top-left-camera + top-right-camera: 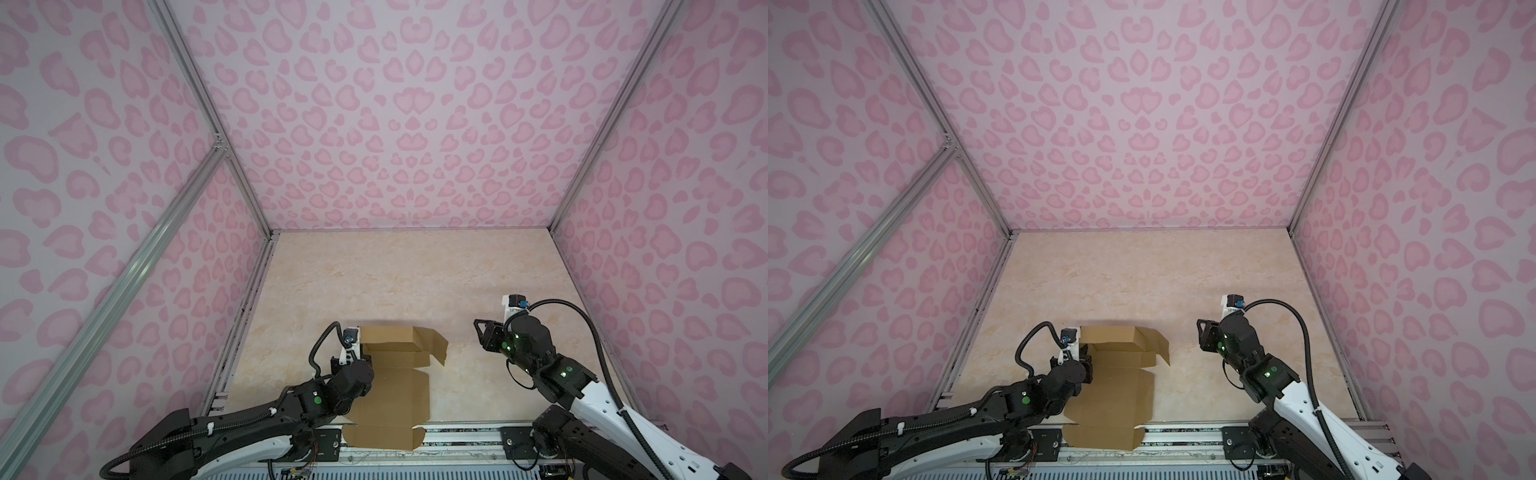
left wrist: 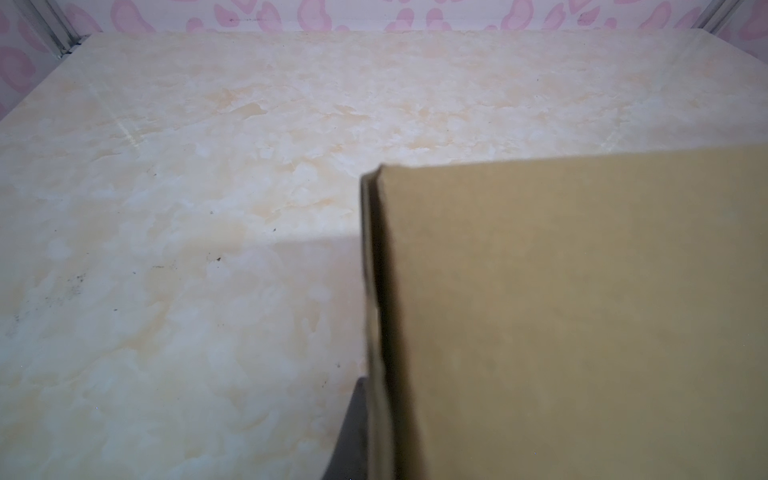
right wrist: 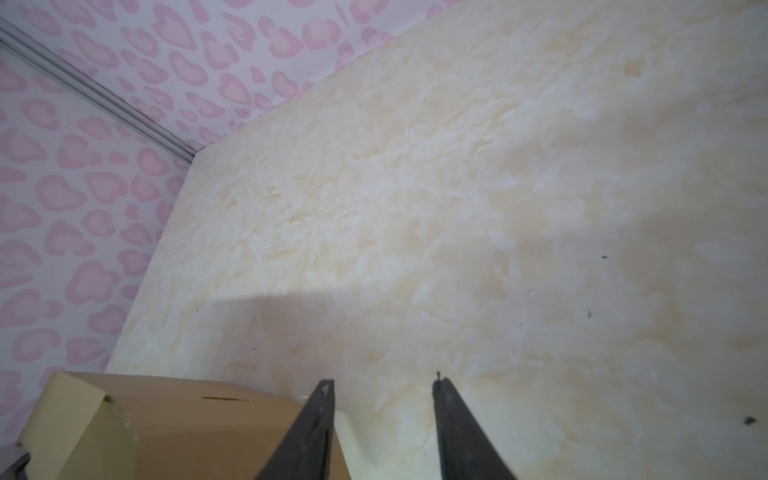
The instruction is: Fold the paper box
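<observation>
Kraft paper box half-raised low in frame, pinched at its side wall by shut left hand. Right hand apart, empty, beside it. Likely to spring flat on the tabletop if released unsupported.

paper box | brown kraft | half-folded: far panels raised, near panel flat | table's near-left

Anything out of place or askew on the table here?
Yes: the paper box lies half folded, its near end hanging past the table edge onto the aluminium rail.
</observation>
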Tool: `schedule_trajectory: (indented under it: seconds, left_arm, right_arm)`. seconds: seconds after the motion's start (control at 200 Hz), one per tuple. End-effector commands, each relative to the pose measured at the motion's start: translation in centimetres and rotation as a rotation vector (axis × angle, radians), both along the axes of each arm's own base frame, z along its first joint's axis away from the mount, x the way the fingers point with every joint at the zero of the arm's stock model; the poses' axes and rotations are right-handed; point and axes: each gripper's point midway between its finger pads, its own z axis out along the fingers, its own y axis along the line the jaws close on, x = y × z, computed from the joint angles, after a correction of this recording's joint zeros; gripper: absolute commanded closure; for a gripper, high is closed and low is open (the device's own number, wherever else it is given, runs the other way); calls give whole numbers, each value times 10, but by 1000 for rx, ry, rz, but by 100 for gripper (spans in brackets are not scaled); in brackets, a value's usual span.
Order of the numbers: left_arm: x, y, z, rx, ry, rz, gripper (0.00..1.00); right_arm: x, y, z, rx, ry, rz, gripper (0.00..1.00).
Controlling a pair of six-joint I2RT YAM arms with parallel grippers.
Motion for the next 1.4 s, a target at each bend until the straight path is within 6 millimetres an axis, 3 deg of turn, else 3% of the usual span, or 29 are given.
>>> schedule_trajectory:
  seconds: [0.0,0.255,0.515,0.93,1.395]
  left_arm:
    - [0,-5,2,-29,0,-17,96]
    - [-3,-6,5,-79,-7,-28,96]
    - [-5,-4,3,-107,-4,-21,96]
    - [-5,2,10,-154,-27,6,96]
    - [-7,4,6,-164,-24,5,96]
  right_arm:
    - [-1,30,-13,78,61,137,58]
    - [-10,71,-46,76,97,229,58]
    - [-23,92,-81,67,192,280,58]
    - [-48,110,-90,69,210,322,59]
    - [-60,132,-80,102,194,363,59]
